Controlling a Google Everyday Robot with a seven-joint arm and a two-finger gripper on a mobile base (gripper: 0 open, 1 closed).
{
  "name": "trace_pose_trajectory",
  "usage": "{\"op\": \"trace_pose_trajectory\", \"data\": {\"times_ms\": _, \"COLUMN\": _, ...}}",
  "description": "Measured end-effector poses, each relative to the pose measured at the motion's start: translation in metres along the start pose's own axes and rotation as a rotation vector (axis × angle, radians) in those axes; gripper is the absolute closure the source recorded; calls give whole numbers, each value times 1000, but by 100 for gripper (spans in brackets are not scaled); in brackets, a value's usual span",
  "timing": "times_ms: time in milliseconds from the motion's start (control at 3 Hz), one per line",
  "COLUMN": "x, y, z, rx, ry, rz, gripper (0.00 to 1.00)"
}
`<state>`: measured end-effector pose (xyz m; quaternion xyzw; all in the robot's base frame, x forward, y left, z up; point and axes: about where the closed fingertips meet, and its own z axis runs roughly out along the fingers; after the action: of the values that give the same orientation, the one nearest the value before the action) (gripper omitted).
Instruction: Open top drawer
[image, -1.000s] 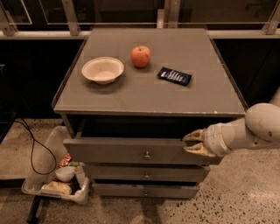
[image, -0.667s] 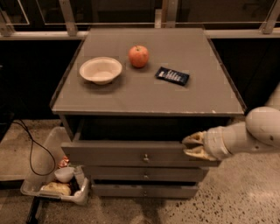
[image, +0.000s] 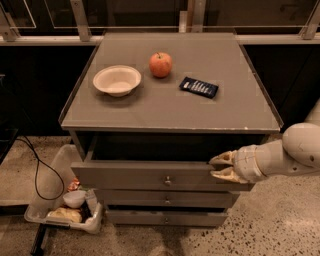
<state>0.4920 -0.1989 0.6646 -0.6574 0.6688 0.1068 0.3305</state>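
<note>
The top drawer (image: 150, 175) is the widest grey-brown front of three, with a small round knob (image: 168, 180) at its centre. It stands pulled out a little from the cabinet, with a dark gap behind its front panel. My gripper (image: 218, 167) reaches in from the right on a white arm. Its two cream fingers (image: 224, 159) straddle the upper edge of the drawer front near its right end, one behind the panel and one in front, opening.
On the cabinet top (image: 235, 107) lie a white bowl (image: 117, 79), a red apple (image: 160, 64) and a dark packet (image: 199, 87). Two slimmer drawers (image: 165, 200) sit below. A plastic bin of items (image: 65, 205) and a black cable (image: 42, 170) are on the floor at left.
The top drawer has stayed where it was, with my gripper now opening at its right end.
</note>
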Motion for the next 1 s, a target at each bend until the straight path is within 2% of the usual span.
{"op": "trace_pose_trajectory", "data": {"times_ms": 667, "x": 4, "y": -2, "z": -1, "rx": -16, "ry": 3, "rz": 24, "gripper": 12}}
{"op": "trace_pose_trajectory", "data": {"times_ms": 1000, "x": 3, "y": -2, "z": -3, "rx": -16, "ry": 3, "rz": 24, "gripper": 14}}
